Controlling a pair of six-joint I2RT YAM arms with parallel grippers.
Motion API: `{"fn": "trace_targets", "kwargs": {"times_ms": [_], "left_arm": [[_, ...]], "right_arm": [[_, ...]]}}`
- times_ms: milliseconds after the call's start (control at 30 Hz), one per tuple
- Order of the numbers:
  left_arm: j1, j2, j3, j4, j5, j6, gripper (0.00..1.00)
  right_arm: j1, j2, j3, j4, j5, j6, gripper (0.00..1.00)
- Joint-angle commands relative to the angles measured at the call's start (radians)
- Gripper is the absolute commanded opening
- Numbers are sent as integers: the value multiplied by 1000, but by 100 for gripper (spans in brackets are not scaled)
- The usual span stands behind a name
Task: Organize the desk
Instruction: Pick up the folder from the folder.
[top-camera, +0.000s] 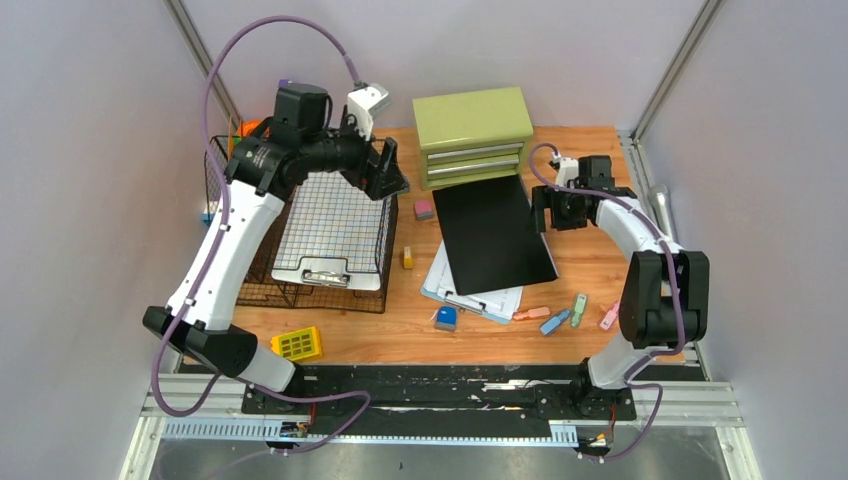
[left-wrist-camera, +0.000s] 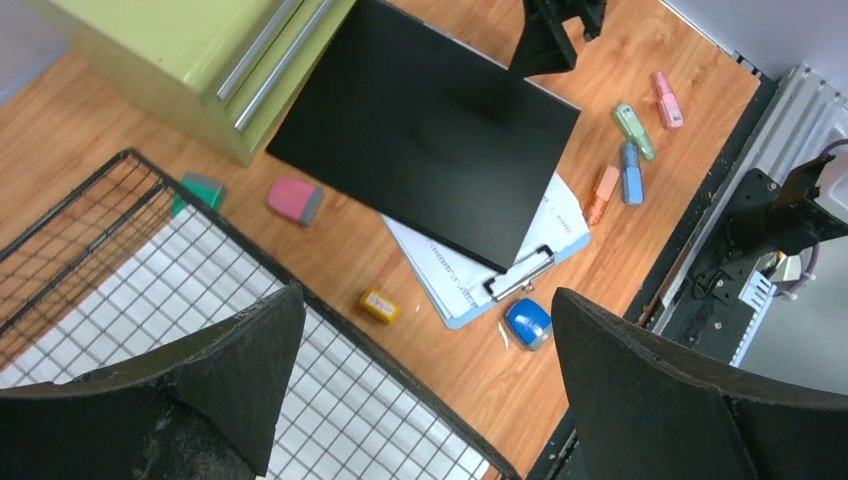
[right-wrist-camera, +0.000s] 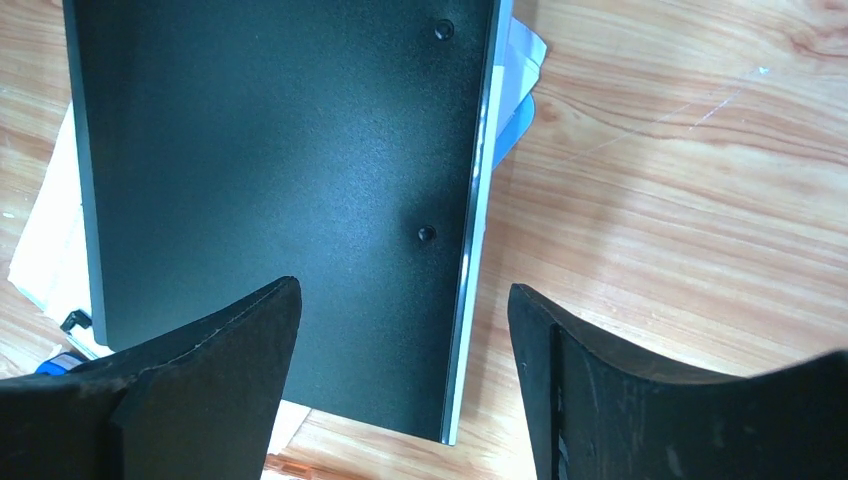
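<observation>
Right claw: the right claw (right-wrist-camera: 400, 290) has its two fingers apart and holds nothing. It hangs low over the right edge of the black board (right-wrist-camera: 280, 170).
Left claw: the left claw (left-wrist-camera: 425, 300) is wide apart too, with nothing in it. It is up over the far corner of the wire basket (top-camera: 262, 283).
Black board: it lies flat, partly on top of a blue clipboard (top-camera: 470, 295) with white paper.
Desk: the desk (top-camera: 590, 270) is under it all, with the green drawers (top-camera: 472, 130) at the back.
Little things: coloured pens (top-camera: 560, 318), a blue stamp (top-camera: 446, 318) and a pink eraser (top-camera: 424, 209) lie loose on the wood.
Step now: I think the right claw is getting ready to pick up the black board.
Next move: it needs to go down with one finger on each side of that thin edge, then squeeze. The board is flat and thin, so it could slip.
</observation>
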Motion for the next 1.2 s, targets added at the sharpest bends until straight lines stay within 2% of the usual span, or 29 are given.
{"fn": "trace_targets", "kwargs": {"times_ms": [0, 200, 400, 600, 1167], "left_arm": [[-60, -8, 6, 135, -39, 50, 100], [-243, 109, -1, 182, -116, 50, 100], [-317, 235, -83, 312, -164, -55, 100], [-360, 387, -106, 358, -270, -112, 100], [-390, 569, -276, 443, -476, -294, 100]], "right_arm": [[-33, 27, 78, 5, -53, 13, 77], [-61, 126, 123, 8, -107, 24, 76], [-63, 199, 148, 7, -125, 18, 76], [-64, 258, 170, 8, -188, 36, 76], [-70, 312, 133, 8, -214, 55, 72]]}}
